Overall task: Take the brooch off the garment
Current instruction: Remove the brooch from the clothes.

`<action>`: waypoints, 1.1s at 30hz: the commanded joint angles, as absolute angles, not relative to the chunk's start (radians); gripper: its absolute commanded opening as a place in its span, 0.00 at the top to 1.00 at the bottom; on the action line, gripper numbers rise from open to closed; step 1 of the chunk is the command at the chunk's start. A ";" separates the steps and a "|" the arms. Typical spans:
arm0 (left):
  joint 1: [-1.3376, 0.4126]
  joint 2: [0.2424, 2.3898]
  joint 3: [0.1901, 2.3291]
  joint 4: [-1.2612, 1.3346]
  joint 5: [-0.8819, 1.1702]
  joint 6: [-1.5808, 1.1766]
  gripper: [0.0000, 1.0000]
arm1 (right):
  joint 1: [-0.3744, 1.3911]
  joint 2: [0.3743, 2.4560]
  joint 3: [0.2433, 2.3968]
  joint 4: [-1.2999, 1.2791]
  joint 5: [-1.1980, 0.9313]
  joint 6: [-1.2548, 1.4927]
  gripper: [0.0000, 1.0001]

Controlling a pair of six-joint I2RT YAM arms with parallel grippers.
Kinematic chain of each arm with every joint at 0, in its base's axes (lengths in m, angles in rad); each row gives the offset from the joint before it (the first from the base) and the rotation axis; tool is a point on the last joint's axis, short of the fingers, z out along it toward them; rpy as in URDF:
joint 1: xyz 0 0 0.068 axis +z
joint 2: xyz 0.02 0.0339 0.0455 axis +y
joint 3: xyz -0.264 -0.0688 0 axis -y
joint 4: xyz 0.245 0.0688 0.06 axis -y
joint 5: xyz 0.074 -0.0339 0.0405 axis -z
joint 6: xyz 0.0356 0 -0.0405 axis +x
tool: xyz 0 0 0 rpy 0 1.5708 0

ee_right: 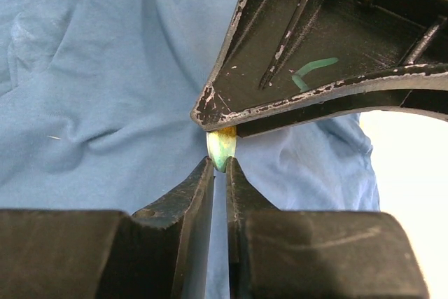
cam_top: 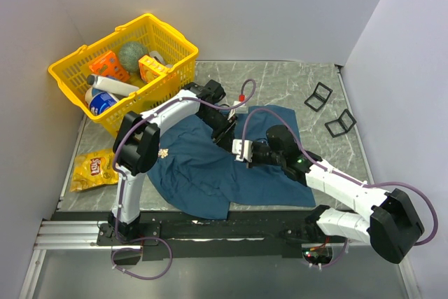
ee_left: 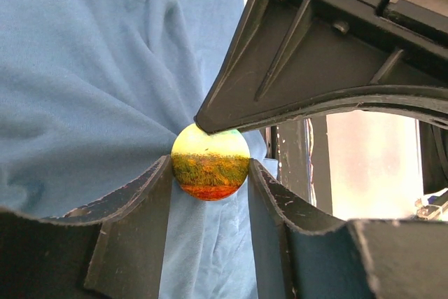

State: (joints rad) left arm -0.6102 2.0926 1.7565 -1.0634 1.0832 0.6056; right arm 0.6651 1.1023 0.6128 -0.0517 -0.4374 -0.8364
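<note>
holding: my left gripper [ee_left: 210, 166] is clamped across the small round glossy brooch with a yellow-to-red landscape face [ee_left: 210, 162], one finger on each side of its rim.
right gripper [ee_right: 219, 167]: jaws stand almost together at the brooch's rim; i cannot tell whether they bite it.
brooch place: in the air between my grippers, above the large wrinkled dark blue cloth garment [cam_top: 203, 173], near the middle of the grey marbled table [cam_top: 294, 82].
risk: the smooth rim may slip free, and the crowded fingers may knock each other.
</note>
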 commanded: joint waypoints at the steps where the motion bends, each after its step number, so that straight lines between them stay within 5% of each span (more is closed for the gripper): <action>1: -0.618 2.071 1.790 -1.046 1.114 0.604 0.52 | 0.677 1.103 0.607 -0.003 -0.449 -0.838 1.00; 17: -0.571 1.810 1.649 -0.804 0.901 0.460 0.06 | 0.663 1.114 0.672 -0.139 -0.506 -0.808 1.00; 33: -0.558 1.533 1.284 -0.512 0.724 0.436 0.01 | 0.548 1.129 0.813 -0.379 -0.661 -0.739 1.00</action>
State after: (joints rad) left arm -0.5671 1.6089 1.3491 -0.6117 0.7570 0.4316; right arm 0.5838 1.1240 0.7574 -0.3328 -0.5964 -0.7715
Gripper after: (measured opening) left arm 0.984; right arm 0.107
